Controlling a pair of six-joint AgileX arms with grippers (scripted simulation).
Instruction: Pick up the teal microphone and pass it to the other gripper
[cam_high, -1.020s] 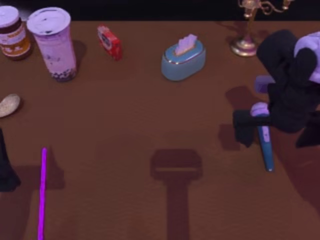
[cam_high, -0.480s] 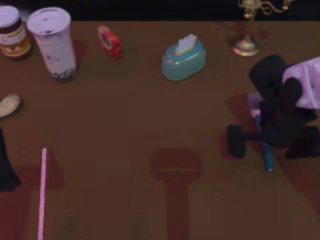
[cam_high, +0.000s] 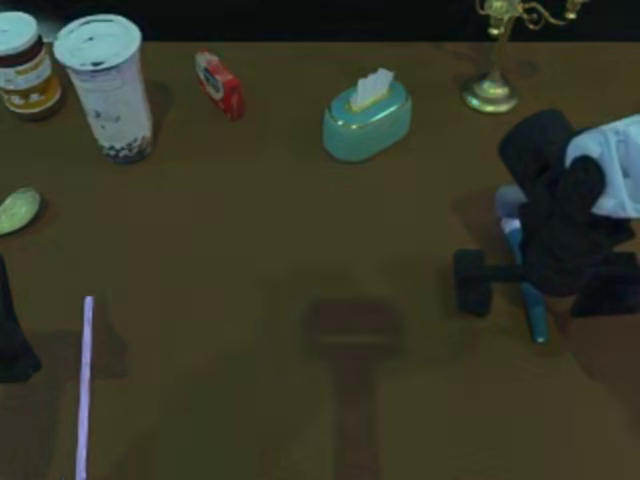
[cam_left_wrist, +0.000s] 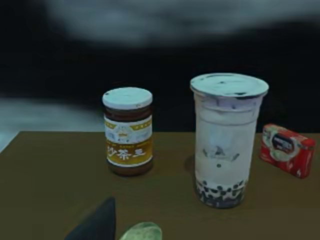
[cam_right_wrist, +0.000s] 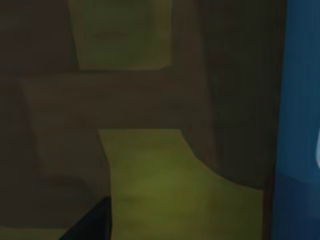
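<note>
With the teal microphone (cam_high: 527, 296) lying flat on the counter (cam_high: 300, 220) at the right, straddling it with the right end effector (cam_high: 540, 290), fingers released either side; left end effector (cam_high: 12, 345) parked.

The top view looks steeply down on most of the table (cam_high: 250, 250). The left wrist view faces level across it, at middling range, sharing the jar (cam_left_wrist: 128, 131) and cup (cam_left_wrist: 227, 140). The right wrist view sits nearly against the tabletop.
</note>
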